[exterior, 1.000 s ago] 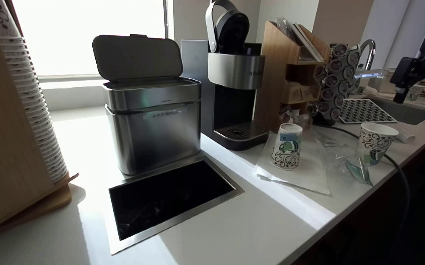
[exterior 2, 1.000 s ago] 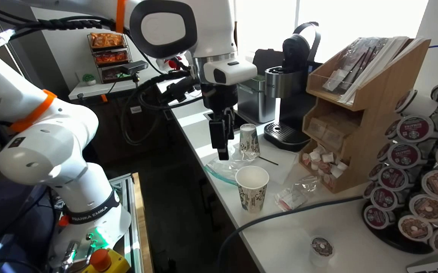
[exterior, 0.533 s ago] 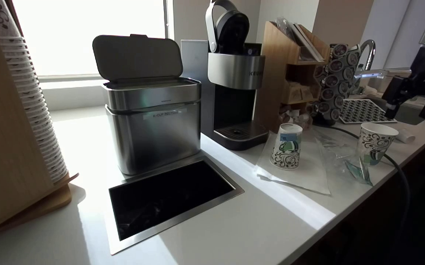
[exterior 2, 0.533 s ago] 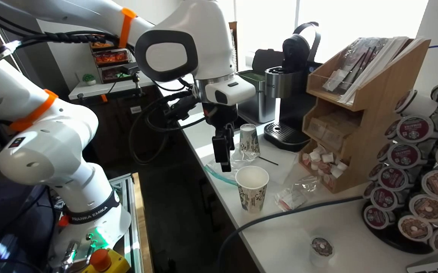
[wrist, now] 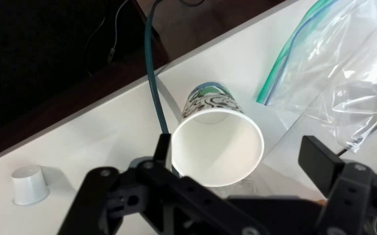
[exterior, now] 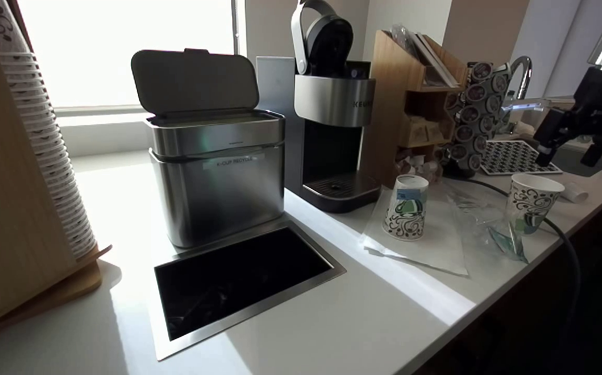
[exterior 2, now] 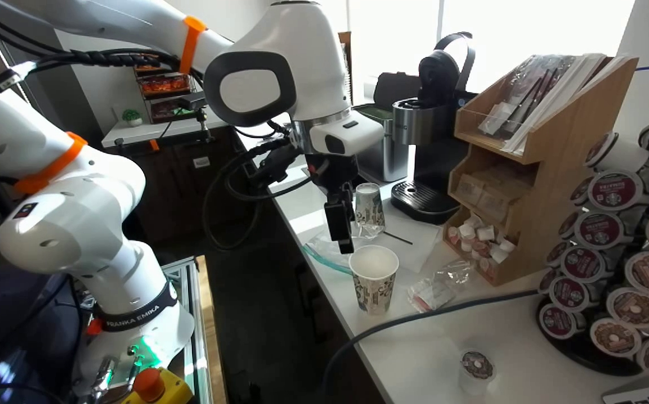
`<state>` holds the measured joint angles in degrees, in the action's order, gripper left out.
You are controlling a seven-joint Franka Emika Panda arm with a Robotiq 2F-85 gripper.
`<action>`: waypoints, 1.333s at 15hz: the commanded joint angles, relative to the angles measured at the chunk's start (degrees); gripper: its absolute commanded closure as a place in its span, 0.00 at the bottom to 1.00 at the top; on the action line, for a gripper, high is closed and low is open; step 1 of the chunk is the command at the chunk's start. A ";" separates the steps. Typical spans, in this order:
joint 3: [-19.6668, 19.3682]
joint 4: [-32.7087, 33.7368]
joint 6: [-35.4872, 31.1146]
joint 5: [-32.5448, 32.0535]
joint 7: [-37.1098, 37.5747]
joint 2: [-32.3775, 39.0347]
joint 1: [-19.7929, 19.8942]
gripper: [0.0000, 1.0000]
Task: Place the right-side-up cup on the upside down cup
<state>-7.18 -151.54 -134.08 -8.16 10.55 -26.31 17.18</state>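
Since a second earlier, the tool (exterior: 566, 158) has moved down and leftward at the right of an exterior view. The tool is released, its fingers (wrist: 317, 160) spread wide; an exterior view shows them above the rim of the upright cup (wrist: 218, 140), apart from it. That cup stands on the desk (exterior: 342, 312), near mid-frame in the wrist view. The upside-down cup (exterior: 406, 211) rests on a white sheet (exterior: 444, 245), right of centre in an exterior view; a clear bag (wrist: 341, 75) lies at upper right in the wrist view.
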 commanded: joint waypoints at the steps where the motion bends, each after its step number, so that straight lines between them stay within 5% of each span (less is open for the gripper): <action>1: -2.64 0.27 -4.67 2.32 -5.47 4.15 -2.01 0.00; 7: -4.78 1.43 -9.17 7.90 -11.82 10.32 -4.97 0.00; 8: -4.77 1.47 -9.88 8.53 -12.36 11.07 -5.28 0.05; 9: -4.55 1.60 -10.82 8.79 -12.31 11.94 -5.42 0.25; 12: -4.13 2.13 -11.39 9.38 -12.57 13.24 -6.03 0.37; 20: -3.35 3.87 -9.67 8.00 -11.37 13.05 -6.13 1.00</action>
<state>-10.55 -148.40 -144.62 -0.26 -0.71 -13.46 11.09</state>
